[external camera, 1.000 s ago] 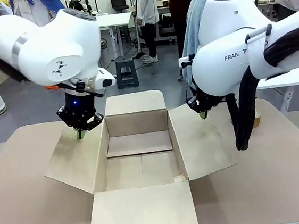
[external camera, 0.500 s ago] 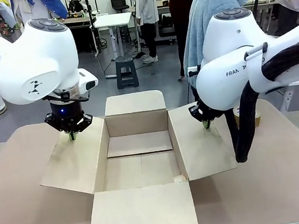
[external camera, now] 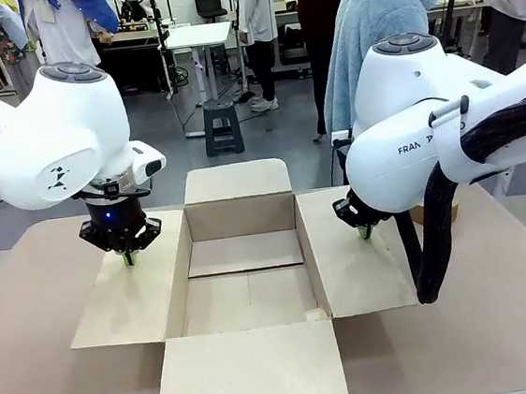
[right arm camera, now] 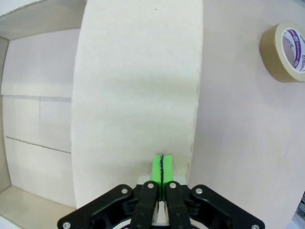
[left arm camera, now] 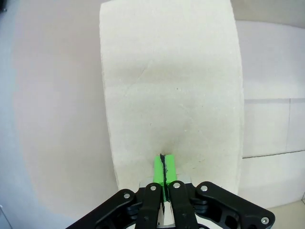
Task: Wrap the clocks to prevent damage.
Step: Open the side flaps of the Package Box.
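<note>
An open cardboard box (external camera: pixel 245 255) stands mid-table with all its flaps folded outward and bare cardboard inside. My left gripper (external camera: pixel 126 258) is shut, its green tips pressed down on the left flap (external camera: pixel 127 291). In the left wrist view the left gripper (left arm camera: pixel 163 161) rests on that pale left flap (left arm camera: pixel 171 81). My right gripper (external camera: pixel 365 232) is shut too, its tips on the right flap (external camera: pixel 355 263). The right wrist view shows the right gripper (right arm camera: pixel 162 163) touching the right flap (right arm camera: pixel 138 86).
A roll of brown tape (right arm camera: pixel 285 51) lies on the table just beyond the right flap. The table (external camera: pixel 502 322) has a plain pinkish-beige top. A person in a light blue top (external camera: pixel 367 26) stands at the far side, and a step stool (external camera: pixel 223 126) sits on the floor behind.
Both grippers have moved down and outward on their flaps. The left and right flaps now lie lower and flatter, and the left arm has swung toward the left.
</note>
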You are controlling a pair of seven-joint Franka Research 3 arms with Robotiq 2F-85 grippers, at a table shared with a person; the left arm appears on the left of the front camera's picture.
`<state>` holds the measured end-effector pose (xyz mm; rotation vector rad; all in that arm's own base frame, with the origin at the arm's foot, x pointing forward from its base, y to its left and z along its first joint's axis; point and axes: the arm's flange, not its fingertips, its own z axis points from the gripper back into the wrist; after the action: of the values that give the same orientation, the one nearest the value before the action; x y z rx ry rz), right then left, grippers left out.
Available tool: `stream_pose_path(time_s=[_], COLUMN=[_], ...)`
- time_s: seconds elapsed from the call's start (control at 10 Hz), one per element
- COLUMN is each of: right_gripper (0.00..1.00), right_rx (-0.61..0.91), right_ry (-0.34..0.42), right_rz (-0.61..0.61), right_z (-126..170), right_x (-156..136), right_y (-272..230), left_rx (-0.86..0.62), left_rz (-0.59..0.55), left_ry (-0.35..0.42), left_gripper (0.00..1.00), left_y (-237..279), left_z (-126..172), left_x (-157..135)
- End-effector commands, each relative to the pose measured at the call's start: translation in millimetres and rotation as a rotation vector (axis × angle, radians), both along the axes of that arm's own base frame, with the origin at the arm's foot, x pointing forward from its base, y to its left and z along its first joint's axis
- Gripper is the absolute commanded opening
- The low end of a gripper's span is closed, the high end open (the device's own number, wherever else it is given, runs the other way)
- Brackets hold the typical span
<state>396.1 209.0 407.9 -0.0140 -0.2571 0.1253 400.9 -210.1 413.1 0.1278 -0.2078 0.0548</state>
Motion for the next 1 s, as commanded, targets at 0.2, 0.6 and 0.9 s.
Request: stream_pose_path(time_s=[0.2,0.6,0.9], right_gripper=[0.01,0.01,0.01], right_rx=[0.031,0.029,0.029], right_ry=[-0.016,0.013,0.013], right_rz=[-0.061,-0.041,-0.041], right_z=[-28,-30,-30], right_x=[6,7,7], right_y=[-13,-15,-15], left_rx=[-0.103,-0.1,-0.1], left_rz=[-0.008,-0.002,-0.002], left_ry=[0.051,0.06,0.06], left_gripper=[0.0,0.0,0.0], left_y=[17,13,13], left_z=[-32,-36,-36], left_x=[-1,-1,-1])
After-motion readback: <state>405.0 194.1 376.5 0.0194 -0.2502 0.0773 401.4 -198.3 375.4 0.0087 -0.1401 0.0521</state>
